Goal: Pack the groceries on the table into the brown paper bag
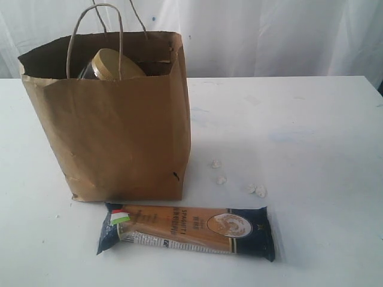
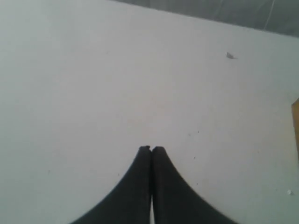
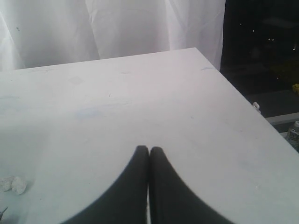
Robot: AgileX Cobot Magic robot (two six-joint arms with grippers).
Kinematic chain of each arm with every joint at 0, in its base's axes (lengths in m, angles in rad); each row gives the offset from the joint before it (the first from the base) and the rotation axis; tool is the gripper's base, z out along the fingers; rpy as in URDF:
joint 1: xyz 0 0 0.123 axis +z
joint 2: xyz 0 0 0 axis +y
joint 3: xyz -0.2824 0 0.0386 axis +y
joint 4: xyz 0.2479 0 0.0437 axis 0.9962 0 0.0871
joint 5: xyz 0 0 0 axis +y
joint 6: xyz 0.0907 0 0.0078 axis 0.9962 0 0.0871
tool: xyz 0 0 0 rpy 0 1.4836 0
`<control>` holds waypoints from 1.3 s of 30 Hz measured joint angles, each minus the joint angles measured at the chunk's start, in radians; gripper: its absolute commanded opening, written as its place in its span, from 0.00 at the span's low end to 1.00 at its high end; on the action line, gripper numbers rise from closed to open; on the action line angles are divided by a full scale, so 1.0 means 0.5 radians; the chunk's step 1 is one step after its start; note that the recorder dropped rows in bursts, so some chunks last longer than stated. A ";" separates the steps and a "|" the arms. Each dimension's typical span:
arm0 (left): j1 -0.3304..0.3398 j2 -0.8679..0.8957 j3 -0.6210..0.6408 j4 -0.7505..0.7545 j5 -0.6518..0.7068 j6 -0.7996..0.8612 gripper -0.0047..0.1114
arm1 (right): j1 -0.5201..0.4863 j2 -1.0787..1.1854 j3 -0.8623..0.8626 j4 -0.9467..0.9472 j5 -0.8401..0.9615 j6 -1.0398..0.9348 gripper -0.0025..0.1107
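The brown paper bag [image 1: 114, 125] stands upright at the left of the white table [image 1: 299, 131], its two loop handles raised. A gold-lidded nut jar [image 1: 115, 64] pokes out of its open top. In front of the bag lies the long navy-orange spaghetti pack [image 1: 188, 230], flat on the table. Small white lumps [image 1: 258, 191] are scattered to the right of the bag, and two of these lumps [image 3: 14, 185] also show in the right wrist view. My left gripper [image 2: 151, 148] is shut over bare table. Shut too, my right gripper [image 3: 149, 149] holds nothing. Neither arm appears in the exterior view. The can, powder jar and carton are out of view.
A white curtain [image 1: 269, 36] hangs behind the table. In the right wrist view the table's far corner [image 3: 196, 49] and side edge drop to a dark area. A brown sliver of the bag [image 2: 296, 123] shows in the left wrist view.
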 measured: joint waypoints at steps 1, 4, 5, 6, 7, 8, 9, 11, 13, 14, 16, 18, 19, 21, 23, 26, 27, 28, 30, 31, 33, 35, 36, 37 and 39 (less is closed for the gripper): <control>0.000 0.000 0.008 -0.035 0.022 0.035 0.04 | 0.000 0.000 0.000 0.000 0.000 0.000 0.02; 0.000 -0.009 0.013 -0.238 -0.043 0.264 0.04 | 0.000 -0.003 0.000 0.000 0.000 0.000 0.02; -0.003 -0.016 0.012 -0.343 -0.112 0.396 0.04 | 0.000 -0.003 0.000 0.000 0.000 0.000 0.02; -0.003 -0.023 0.012 -0.449 -0.196 0.523 0.04 | 0.000 -0.003 0.000 0.000 0.000 0.000 0.02; -0.003 -0.037 0.012 -0.648 -0.292 0.752 0.04 | 0.000 -0.003 0.000 0.000 0.000 0.000 0.02; -0.003 -0.047 0.012 -0.801 -0.392 0.909 0.04 | 0.000 -0.003 0.000 0.000 0.000 0.000 0.02; -0.005 -0.061 0.012 -1.001 -0.469 1.055 0.04 | 0.000 -0.003 0.000 0.000 0.000 0.000 0.02; -0.013 -0.105 0.012 -1.299 -0.618 1.337 0.04 | 0.000 -0.003 0.000 0.000 0.000 0.000 0.02; -0.013 -0.165 0.012 -1.369 -0.686 1.495 0.04 | 0.000 -0.003 0.000 0.000 0.000 0.000 0.02; -0.013 -0.206 0.012 -1.336 -0.695 1.515 0.04 | 0.000 -0.003 0.000 0.000 0.000 0.000 0.02; -0.013 -0.311 0.012 -1.210 -0.714 1.466 0.04 | 0.000 -0.003 0.000 0.000 0.000 0.000 0.02; -0.016 -0.370 0.012 -1.137 -0.752 1.399 0.04 | 0.000 -0.003 0.000 0.000 0.000 0.000 0.02; -0.016 -0.384 0.012 -1.096 -0.781 1.355 0.04 | 0.000 -0.004 0.000 0.000 0.000 0.000 0.02; -0.016 -0.391 0.012 -1.044 -0.811 1.325 0.04 | 0.000 -0.012 0.000 0.000 0.000 0.000 0.02; -0.016 -0.395 0.012 -1.023 -0.791 1.304 0.04 | 0.000 -0.012 0.000 0.000 -0.004 0.000 0.02; -0.016 -0.399 0.012 -1.004 -0.673 1.300 0.04 | 0.000 -0.012 0.000 0.000 -0.004 0.000 0.02; -0.016 -0.399 0.012 -1.003 -0.599 1.300 0.04 | 0.000 -0.012 0.000 0.000 -0.007 0.000 0.02; -0.016 -0.399 0.012 -1.003 -0.500 1.300 0.04 | 0.000 -0.012 0.000 0.000 -0.007 0.000 0.02; -0.016 -0.399 0.012 -1.003 -0.230 1.325 0.04 | 0.000 -0.012 0.000 0.000 -0.007 0.000 0.02; -0.016 -0.399 0.016 -0.995 0.065 1.350 0.04 | 0.000 -0.012 0.000 0.000 -0.007 0.000 0.02; -0.016 -0.399 0.016 -0.956 0.235 1.358 0.04 | 0.000 -0.012 0.000 0.000 -0.007 0.000 0.02; -0.016 -0.399 0.016 -0.899 0.272 1.358 0.04 | 0.000 -0.012 0.000 0.000 -0.007 0.000 0.02; -0.016 -0.399 0.016 -0.883 0.277 1.358 0.04 | 0.000 -0.012 0.000 0.000 -0.007 0.000 0.02; -0.016 -0.399 0.016 -0.883 0.287 1.362 0.04 | 0.000 -0.012 0.000 0.000 -0.007 0.000 0.02; -0.016 -0.399 0.016 -0.883 0.299 1.362 0.04 | 0.000 -0.012 0.000 0.000 -0.007 0.000 0.02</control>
